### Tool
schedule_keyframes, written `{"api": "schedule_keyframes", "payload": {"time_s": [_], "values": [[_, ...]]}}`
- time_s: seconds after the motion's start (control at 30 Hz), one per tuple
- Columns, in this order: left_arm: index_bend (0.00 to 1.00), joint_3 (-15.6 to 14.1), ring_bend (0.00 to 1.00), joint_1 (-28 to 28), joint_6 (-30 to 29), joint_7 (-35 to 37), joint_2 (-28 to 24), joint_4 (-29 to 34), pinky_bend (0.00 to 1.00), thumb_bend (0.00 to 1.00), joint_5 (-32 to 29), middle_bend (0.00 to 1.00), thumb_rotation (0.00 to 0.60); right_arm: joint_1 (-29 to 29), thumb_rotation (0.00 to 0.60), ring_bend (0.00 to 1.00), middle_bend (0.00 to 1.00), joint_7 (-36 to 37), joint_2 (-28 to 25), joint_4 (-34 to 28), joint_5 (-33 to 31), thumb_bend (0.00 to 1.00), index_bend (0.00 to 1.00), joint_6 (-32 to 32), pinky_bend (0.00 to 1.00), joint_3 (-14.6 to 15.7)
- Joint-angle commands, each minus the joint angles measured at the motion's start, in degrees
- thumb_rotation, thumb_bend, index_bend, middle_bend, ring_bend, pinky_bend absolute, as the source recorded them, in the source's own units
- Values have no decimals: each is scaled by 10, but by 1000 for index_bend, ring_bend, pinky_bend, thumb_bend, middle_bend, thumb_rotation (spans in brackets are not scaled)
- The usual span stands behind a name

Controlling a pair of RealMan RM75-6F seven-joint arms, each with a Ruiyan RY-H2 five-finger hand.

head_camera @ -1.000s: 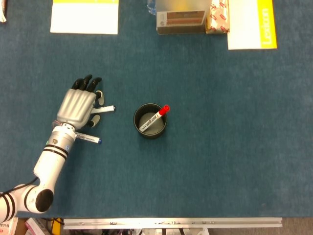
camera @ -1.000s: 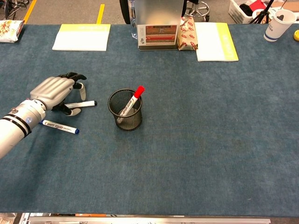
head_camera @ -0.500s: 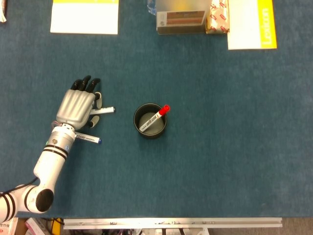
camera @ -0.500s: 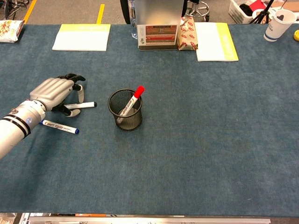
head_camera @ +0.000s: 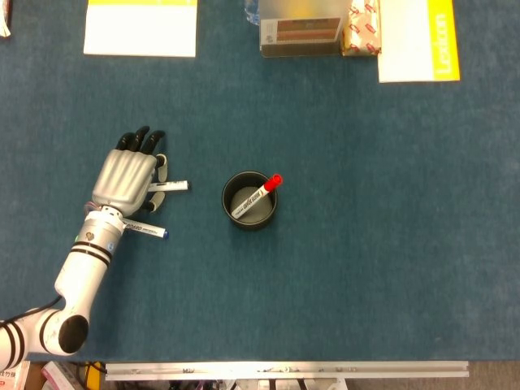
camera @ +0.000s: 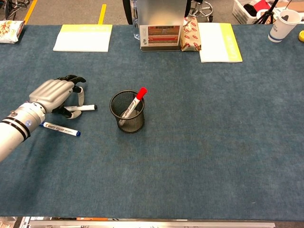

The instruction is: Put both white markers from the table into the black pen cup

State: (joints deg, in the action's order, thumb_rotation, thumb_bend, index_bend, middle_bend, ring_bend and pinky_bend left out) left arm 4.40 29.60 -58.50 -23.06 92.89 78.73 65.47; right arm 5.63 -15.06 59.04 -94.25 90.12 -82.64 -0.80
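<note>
The black mesh pen cup [head_camera: 226, 200] [camera: 128, 121] stands mid-table with a red-capped white marker [head_camera: 262, 193] [camera: 138, 97] leaning inside it. To its left my left hand [head_camera: 126, 179] [camera: 50, 93] lies palm down over a black-capped white marker [head_camera: 174, 186] [camera: 85, 108]. Thumb and fingers pinch that marker's near end, and its capped tip sticks out toward the cup. A blue-capped white marker [head_camera: 149, 231] [camera: 61, 128] lies flat on the cloth beside my wrist, untouched. My right hand appears in neither view.
A yellow-and-white pad [head_camera: 140, 28] [camera: 83, 38] lies at the back left. A metal box [head_camera: 301, 32] [camera: 160, 33] and a yellow booklet [head_camera: 418, 39] [camera: 218, 42] sit along the far edge. A paper cup [camera: 280, 26] stands at the far right.
My left hand has shifted slightly left and toward me. The black-capped marker moved the same way with it, a little further from the cup.
</note>
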Motion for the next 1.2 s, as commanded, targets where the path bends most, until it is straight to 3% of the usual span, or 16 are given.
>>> {"api": "schedule_keyframes", "payload": {"time_s": [0.03,0.33,0.73,1.2], "values": [[532,-1,18,-1,-5,-1,-2,7,115,298,5,105,567,0,600,256,388,0,0,0,0,868,569,1,165,0],[536,0,19,-1,-31,-17,-13,44,115,298,22,108,565,0,600,256,388,1,0,-1,1,868,568,-1,164,0],[536,23,19,-1,-89,-29,-48,128,115,299,61,114,567,0,600,256,388,-1,1,0,0,867,569,2,164,1],[565,58,30,-9,-149,27,-37,158,119,299,89,162,564,1,600,256,388,-2,0,0,-5,867,569,5,165,1]]}}
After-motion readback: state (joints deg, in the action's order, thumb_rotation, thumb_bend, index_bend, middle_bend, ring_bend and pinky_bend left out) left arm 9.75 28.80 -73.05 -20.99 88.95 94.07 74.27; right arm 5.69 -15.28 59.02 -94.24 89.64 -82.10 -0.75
